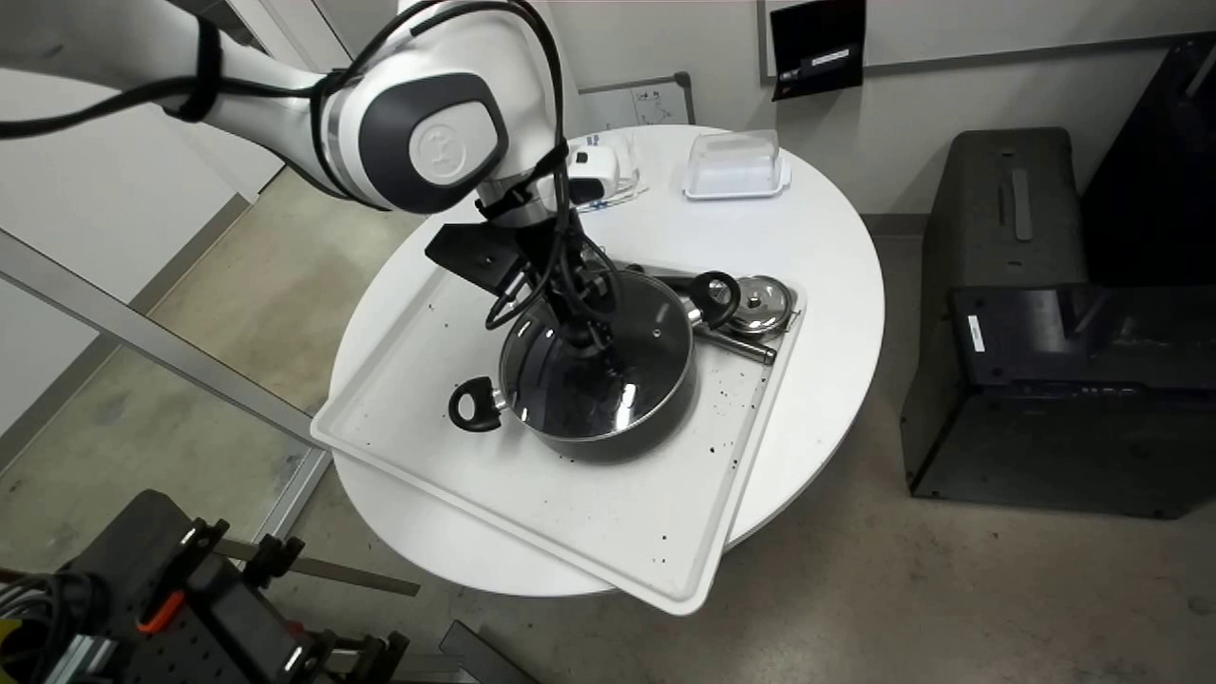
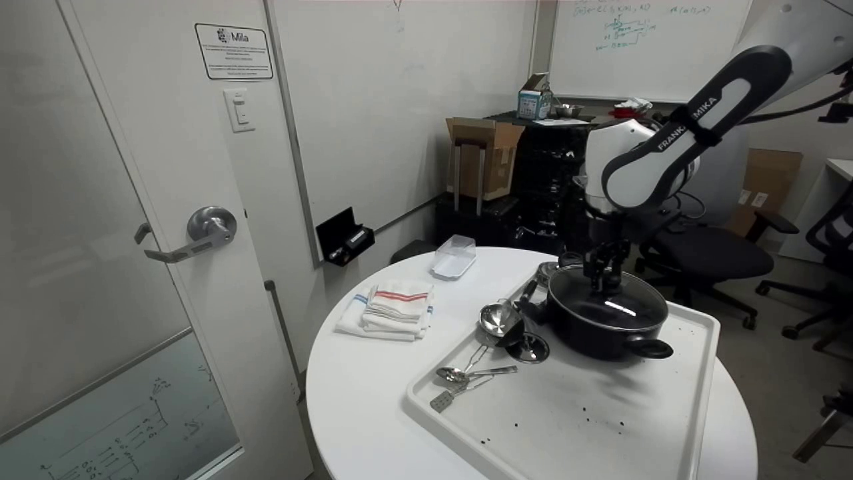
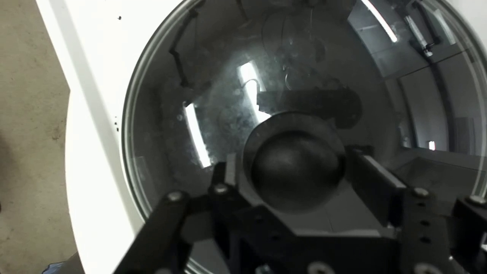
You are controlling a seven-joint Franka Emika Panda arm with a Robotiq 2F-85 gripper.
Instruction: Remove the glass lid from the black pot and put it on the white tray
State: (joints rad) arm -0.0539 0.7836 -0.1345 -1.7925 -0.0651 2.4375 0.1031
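The glass lid (image 1: 608,389) lies on the black pot (image 2: 590,337), and its dark round knob (image 3: 298,171) is between the two fingers (image 3: 371,182) of the gripper (image 3: 295,165), seen closely in the wrist view. The fingers stand apart, one on either side of the knob; a narrow gap shows beside one of them (whether the other touches, I cannot tell). The clear glass around them reflects bright strips of light, out to a thin metal rim (image 3: 127,114).

The pot, with two black side handles (image 2: 650,349), stands on the white tray (image 1: 570,518), which is dotted with dark specks (image 1: 712,449). The tray lies on a round white table (image 1: 826,256), a corner jutting past the edge. Beyond are a smooth floor (image 3: 30,152), a door (image 2: 180,300), a whiteboard (image 2: 680,60) with writing and a dark office chair (image 2: 706,260).

Crowding the tray just beside one pot handle is a small round lid (image 1: 758,302) with its own knob; along the same side lie a shiny metal vessel (image 2: 498,319), a spoon (image 2: 453,375) and a small slotted turner (image 2: 442,401). Off the tray rest folded towels (image 2: 393,310) with red and blue stripes and a clear plastic box (image 1: 736,166). In an exterior view, the gripper and its black cables (image 1: 559,114) cover part of the lid, below the robot arm (image 1: 437,142).
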